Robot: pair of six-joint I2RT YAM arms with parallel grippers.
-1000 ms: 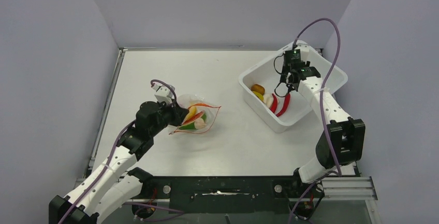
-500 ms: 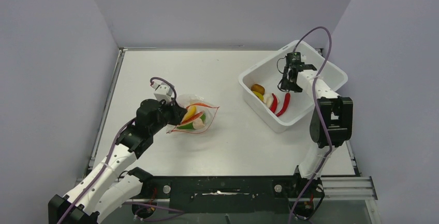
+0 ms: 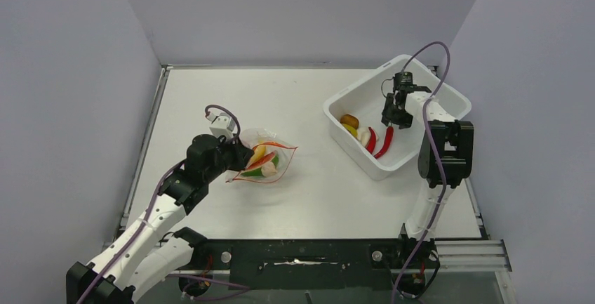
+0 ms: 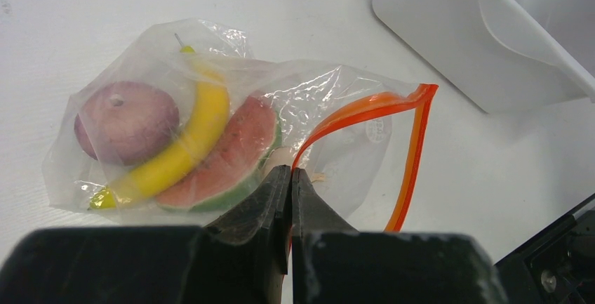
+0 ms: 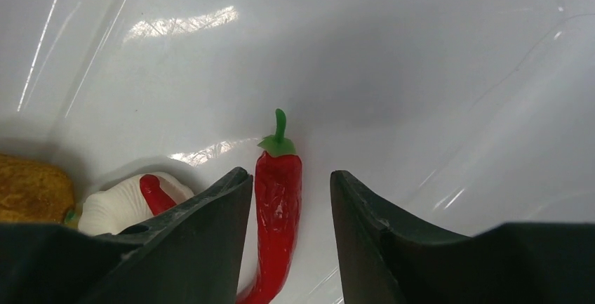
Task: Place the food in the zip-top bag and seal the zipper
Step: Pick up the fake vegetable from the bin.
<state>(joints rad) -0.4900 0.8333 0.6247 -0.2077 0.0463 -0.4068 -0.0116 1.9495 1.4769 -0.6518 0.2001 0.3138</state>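
The zip-top bag [image 3: 270, 155] lies at mid-left of the table, its mouth open toward the right. Inside it are a yellow banana [image 4: 189, 142], a watermelon slice [image 4: 235, 146] and a purple-brown round piece [image 4: 126, 118]. My left gripper [image 4: 290, 172] is shut on the bag's near mouth edge, where the orange-red zipper [image 4: 372, 105] begins. My right gripper [image 5: 290, 175] is open just above a red chili [image 5: 279, 199] in the white bin [image 3: 354, 148]; the chili lies between the fingers. A white piece [image 5: 116, 202], a second chili [image 3: 371, 139] and a brown-orange piece [image 5: 31, 188] lie to the left.
The white bin stands at the back right, and its corner also shows in the left wrist view [image 4: 456, 30]. The bin's walls [image 5: 351, 51] rise close around my right gripper. Grey walls enclose the table on three sides.
My right arm's elbow has swung in, and the right gripper has come down and shifted slightly toward the front inside the bin. The left gripper and the bag have not moved.
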